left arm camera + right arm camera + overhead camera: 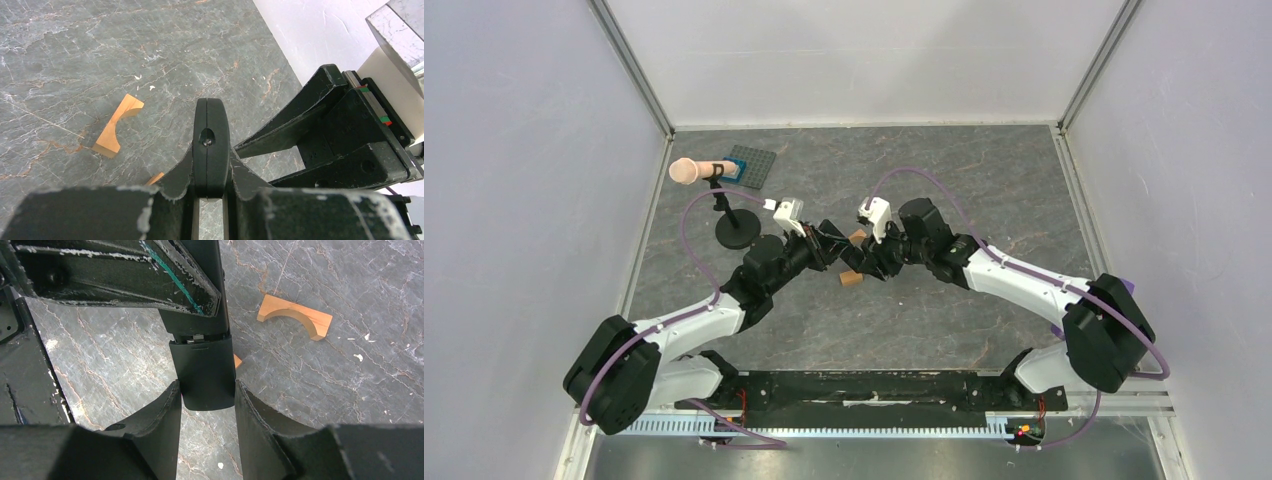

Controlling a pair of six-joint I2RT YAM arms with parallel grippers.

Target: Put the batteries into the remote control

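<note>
Both arms reach to the middle of the grey marbled table (pixel 984 180) and meet there, holding the remote control (pixel 210 142) between them above the surface. The left gripper (pixel 210 172) has its two fingers closed against the flat sides of the slim black bar, which its wrist camera sees end-on with a small oval hole in the end face. The right gripper (pixel 207 390) takes the opposite end: its fingers (pixel 167 412) press on either side of the rounded end section, so its jaws are clamped on the remote too. In the right wrist view a seam crosses the bar just above those fingers, with a small pale part showing at the join; what it is cannot be told. A finger of the left gripper runs across the top of that view. On the table below lies an orange arch-shaped block (pixel 296 315), and a second orange block (pixel 851 279) lies near it, both apart from the remote. At the far left stand a pinkish cylinder on a black stand (pixel 724 200) and, just behind it, a grey studded baseplate (pixel 752 163).
</note>
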